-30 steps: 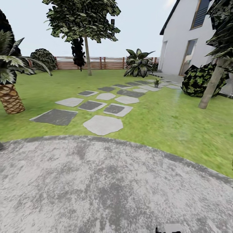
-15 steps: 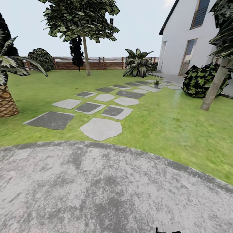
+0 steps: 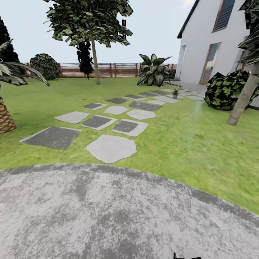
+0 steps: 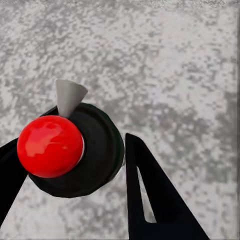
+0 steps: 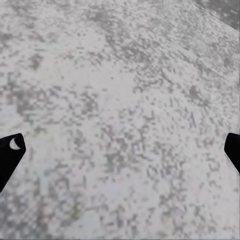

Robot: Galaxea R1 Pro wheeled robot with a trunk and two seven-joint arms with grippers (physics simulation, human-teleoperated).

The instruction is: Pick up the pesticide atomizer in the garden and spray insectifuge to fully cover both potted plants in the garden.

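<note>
The left gripper [image 4: 70, 165] clasps the pesticide atomizer [image 4: 75, 150] above the paved patio [image 3: 118, 216]; the right gripper [image 5: 120, 150] hangs spread wide. One potted plant [image 3: 175, 93] stands far along the stepping stones [image 3: 111, 147].

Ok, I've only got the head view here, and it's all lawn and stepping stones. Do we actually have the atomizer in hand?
Observer: Yes. In the left wrist view the left gripper is closed on the atomizer, with its black body between the jaws.
Operator: Can you see the nozzle?
Observer: Yes, a grey cone nozzle sticks out sideways next to the round red cap.
Operator: And the right side?
Observer: The right gripper is open, with nothing between its jaws and the grey patio beneath it.
</note>
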